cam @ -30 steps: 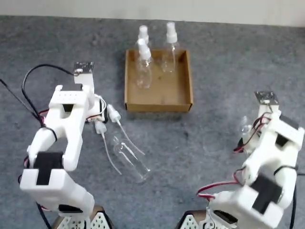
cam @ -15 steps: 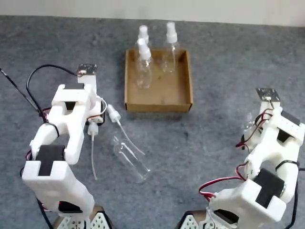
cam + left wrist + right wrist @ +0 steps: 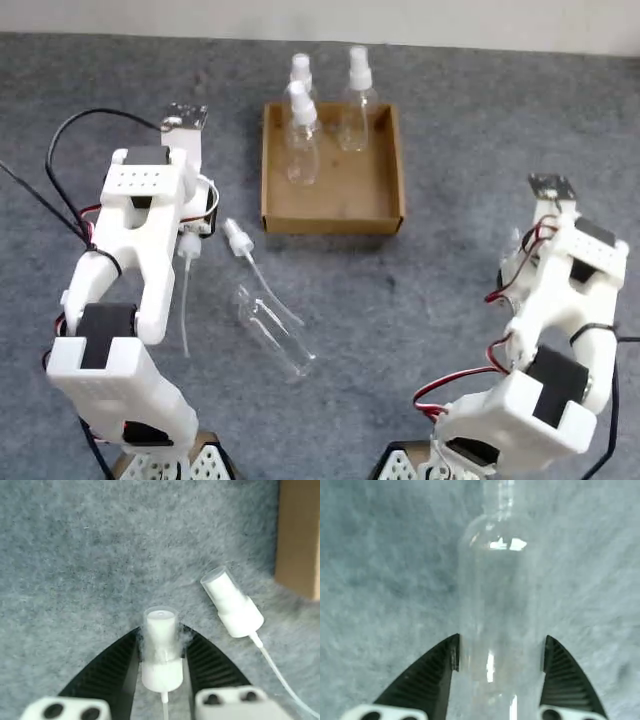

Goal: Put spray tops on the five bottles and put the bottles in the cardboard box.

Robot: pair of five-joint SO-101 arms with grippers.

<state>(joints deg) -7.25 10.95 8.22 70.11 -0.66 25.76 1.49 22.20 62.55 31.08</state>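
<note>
Your left gripper (image 3: 161,639), centre left in the high view, pinches a spray top (image 3: 161,655). A second top (image 3: 238,238) lies just beside it, and an uncapped bottle (image 3: 272,332) lies at lower centre. Your right gripper (image 3: 500,650) is spread around a clear bottle (image 3: 497,595) at the right. Three capped bottles (image 3: 302,140) stand in the cardboard box (image 3: 333,216), upper centre.

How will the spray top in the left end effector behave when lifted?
The spray top looks small, so probably light. Its long thin tube likely flexes and sways. The smooth round cap might twist in the left end effector.
</note>
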